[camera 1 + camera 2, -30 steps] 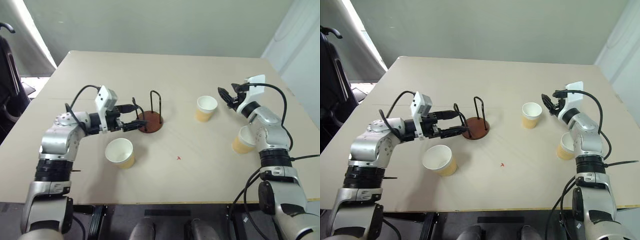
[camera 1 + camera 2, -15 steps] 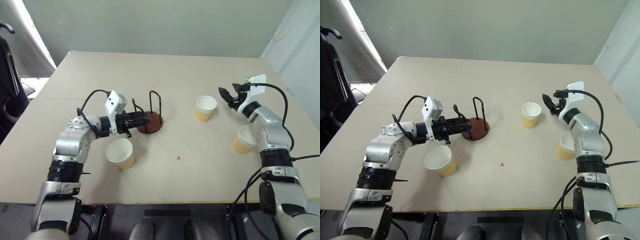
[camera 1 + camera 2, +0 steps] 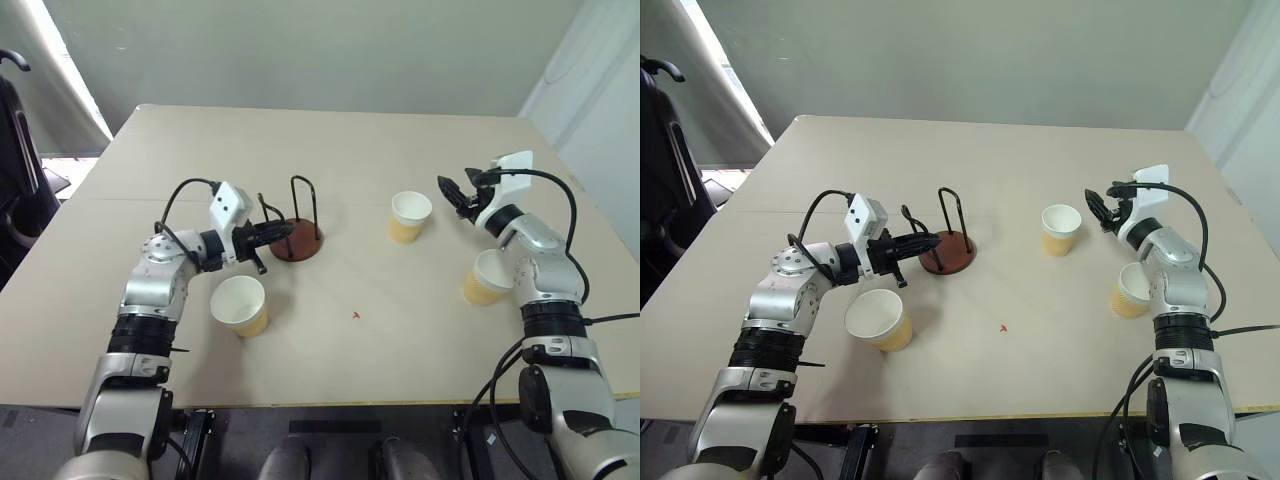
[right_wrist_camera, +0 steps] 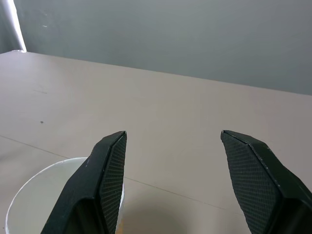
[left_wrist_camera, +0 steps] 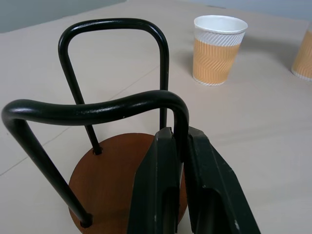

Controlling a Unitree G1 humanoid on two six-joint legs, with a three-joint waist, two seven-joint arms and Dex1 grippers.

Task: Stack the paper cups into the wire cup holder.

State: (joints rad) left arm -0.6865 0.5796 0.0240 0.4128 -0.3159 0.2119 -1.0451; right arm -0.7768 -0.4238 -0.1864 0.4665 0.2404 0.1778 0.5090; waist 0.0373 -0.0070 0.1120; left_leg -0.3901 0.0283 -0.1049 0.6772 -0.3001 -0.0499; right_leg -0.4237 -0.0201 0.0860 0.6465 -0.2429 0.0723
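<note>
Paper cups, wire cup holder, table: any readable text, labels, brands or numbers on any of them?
None readable.
Paper cups: ribbed tan sides and white rims, no print visible.
Wire cup holder: plain brown base and black wire, no label.
Table: a small red mark, too small to read as a sign.

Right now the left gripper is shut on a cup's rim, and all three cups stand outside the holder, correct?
Not quite. In the left wrist view, the left gripper is shut on a wire loop of the wire cup holder, not on a cup's rim. The rest stands.
</note>
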